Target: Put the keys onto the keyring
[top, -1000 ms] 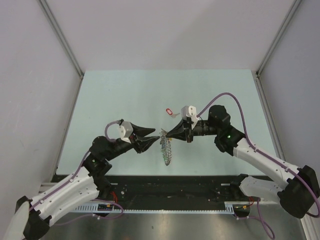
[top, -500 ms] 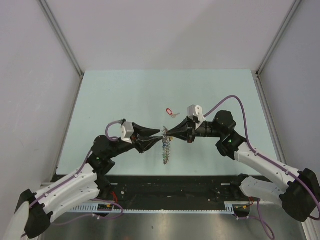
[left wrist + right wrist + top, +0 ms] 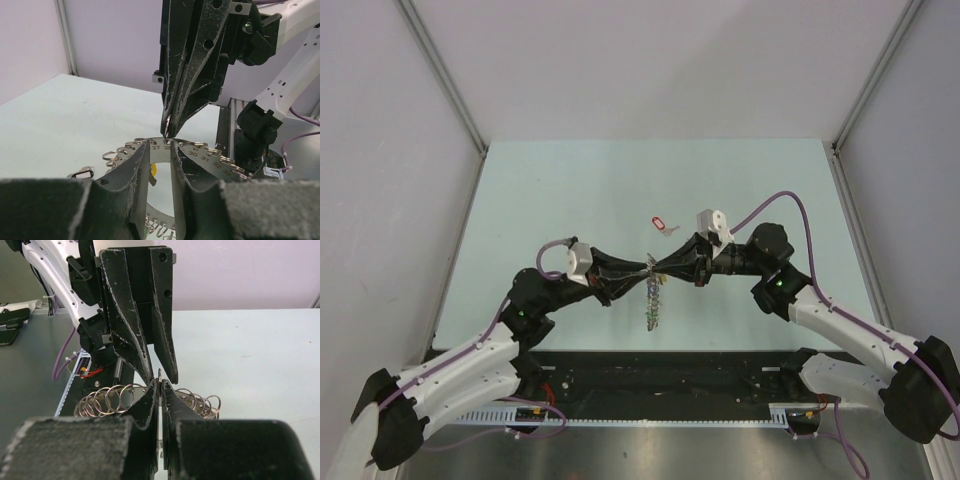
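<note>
Over the green table (image 3: 550,190), the right gripper (image 3: 160,392) is clamped on the hanging keyring (image 3: 653,300) and the left gripper (image 3: 160,150), jaws parted, straddles it: probably a handover, needing square closure.

red key tag (image 3: 658,223), pale mint table (image 3: 570,190)

White shells and black joints on left arm (image 3: 460,365) and right arm (image 3: 850,335); purple cables (image 3: 783,193) at wrists; scratched black tapered fingers (image 3: 195,75); red-orange wires at the arm bases.
</note>
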